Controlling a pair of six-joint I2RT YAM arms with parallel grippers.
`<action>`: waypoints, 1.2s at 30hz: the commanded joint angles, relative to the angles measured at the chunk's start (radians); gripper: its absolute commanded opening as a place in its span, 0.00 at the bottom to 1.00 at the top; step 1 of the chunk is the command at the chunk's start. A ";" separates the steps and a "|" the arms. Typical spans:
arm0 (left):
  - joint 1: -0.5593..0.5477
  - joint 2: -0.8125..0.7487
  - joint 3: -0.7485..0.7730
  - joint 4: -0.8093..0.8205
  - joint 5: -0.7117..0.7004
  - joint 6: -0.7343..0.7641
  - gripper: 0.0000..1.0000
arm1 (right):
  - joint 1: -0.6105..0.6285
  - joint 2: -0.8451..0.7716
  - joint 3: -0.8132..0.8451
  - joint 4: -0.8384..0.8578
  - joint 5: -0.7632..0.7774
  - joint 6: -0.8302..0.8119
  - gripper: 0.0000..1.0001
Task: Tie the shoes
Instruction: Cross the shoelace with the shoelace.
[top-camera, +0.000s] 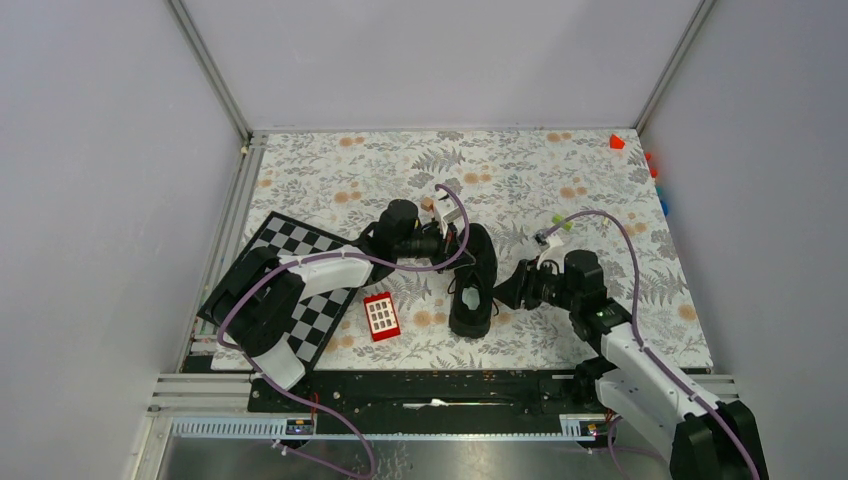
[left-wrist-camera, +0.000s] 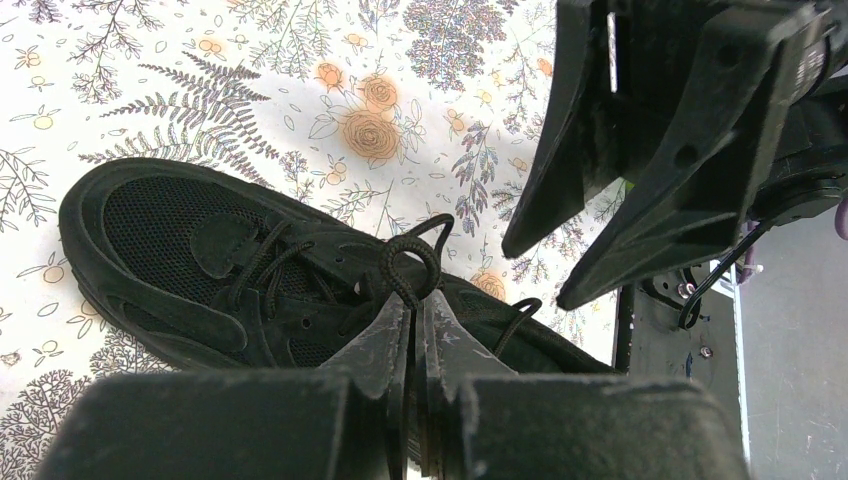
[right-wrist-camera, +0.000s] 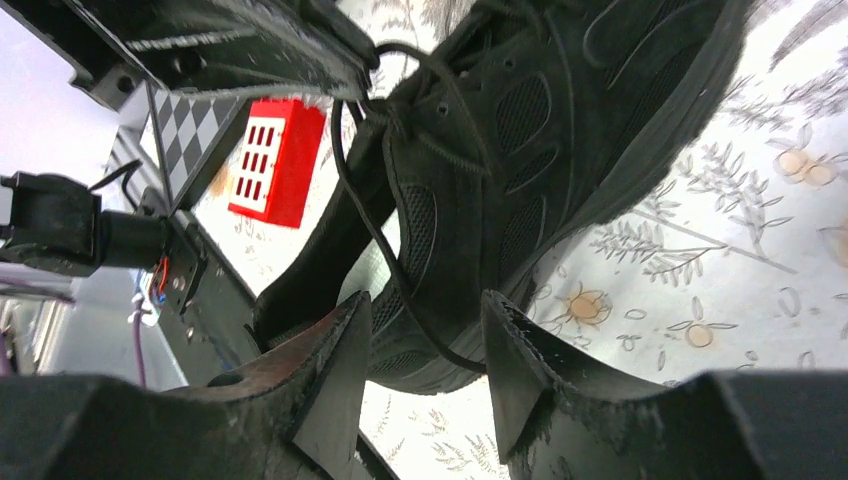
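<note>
sneaker (top-camera: 473, 285) mid-mat, toe pointing far, heel toward the bases. left gripper (left-wrist-camera: 415, 305) clamped on a lace loop (left-wrist-camera: 410, 255) over the tongue. right gripper (right-wrist-camera: 425, 335) spread, just beside the shoe's right flank (a lace strand (right-wrist-camera: 395, 270) runs between its fingers). red block (top-camera: 381, 316) near the heel's left; a green block and a red piece on the mat far and right

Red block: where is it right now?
In the top external view the red block lies on the floral table, left of centre. It sits between the checkerboard mat on its left and the black sneaker on its right.
</note>
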 joint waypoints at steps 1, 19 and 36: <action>0.002 -0.025 0.036 0.044 0.020 0.014 0.00 | -0.004 0.063 0.034 0.018 -0.103 -0.006 0.51; -0.001 -0.008 0.044 0.037 0.029 0.013 0.00 | 0.015 0.204 0.085 0.063 -0.129 -0.050 0.35; -0.003 -0.012 0.042 0.037 0.031 0.015 0.00 | 0.016 0.074 0.104 -0.020 -0.064 -0.055 0.00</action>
